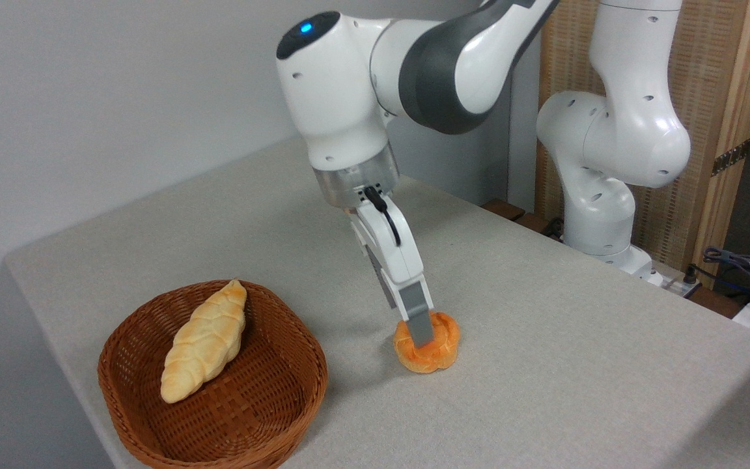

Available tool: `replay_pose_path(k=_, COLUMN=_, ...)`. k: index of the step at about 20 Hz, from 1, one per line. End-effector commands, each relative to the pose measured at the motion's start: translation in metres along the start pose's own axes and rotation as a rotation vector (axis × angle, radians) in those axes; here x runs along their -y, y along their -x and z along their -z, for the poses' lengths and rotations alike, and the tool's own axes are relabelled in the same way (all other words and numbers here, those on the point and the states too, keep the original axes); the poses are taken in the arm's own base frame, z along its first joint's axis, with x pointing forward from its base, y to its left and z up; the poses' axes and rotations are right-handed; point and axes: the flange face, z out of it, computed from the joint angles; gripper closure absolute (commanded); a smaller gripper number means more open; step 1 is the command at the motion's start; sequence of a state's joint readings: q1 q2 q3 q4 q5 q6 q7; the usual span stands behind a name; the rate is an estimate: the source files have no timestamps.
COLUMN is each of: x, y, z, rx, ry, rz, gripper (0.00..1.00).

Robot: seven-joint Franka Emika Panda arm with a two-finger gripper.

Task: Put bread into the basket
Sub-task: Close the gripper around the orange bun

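Observation:
The bread, a small round orange-golden bun with a knotted top, sits on the table right of the basket. My gripper reaches down onto it from above. The near grey finger hangs in front of the bun's middle, and the bun shows on both sides of it. The far finger shows to the left of the near one. The bun still touches the table. The basket, shallow reddish-brown wicker, stands at the front left, about a bun's width away from the bread.
A long pale-yellow twisted loaf lies slantwise inside the basket. The table's left and front edges run close to the basket. The arm's white base stands at the back right, with cables beside it.

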State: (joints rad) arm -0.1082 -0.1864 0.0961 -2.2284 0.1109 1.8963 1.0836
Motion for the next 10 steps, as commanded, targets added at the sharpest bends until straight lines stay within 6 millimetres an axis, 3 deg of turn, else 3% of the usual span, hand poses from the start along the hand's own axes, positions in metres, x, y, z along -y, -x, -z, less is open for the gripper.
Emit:
replay_pose_path(k=1, x=-0.001, y=0.004, z=-0.014, rx=0.014, ry=-0.001, rz=-0.035, gripper=0.00)
replay_pose_path(k=4, x=-0.002, y=0.004, z=-0.019, rx=0.023, ry=0.004, rz=-0.040, gripper=0.00)
replay_pose_path(k=6, x=-0.004, y=0.003, z=-0.037, rx=0.032, ry=0.025, rz=-0.044, gripper=0.00)
replay_pose_path(k=7, x=-0.004, y=0.002, z=-0.040, rx=0.029, ry=0.020, rz=-0.045, gripper=0.05)
replay_pose_path(k=8, x=-0.003, y=0.002, z=-0.040, rx=0.027, ry=0.016, rz=-0.045, gripper=0.24)
replay_pose_path(k=9, x=-0.004, y=0.002, z=-0.040, rx=0.028, ry=0.017, rz=-0.045, gripper=0.58)
replay_pose_path(k=10, x=-0.004, y=0.002, z=-0.040, rx=0.027, ry=0.019, rz=-0.043, gripper=0.67)
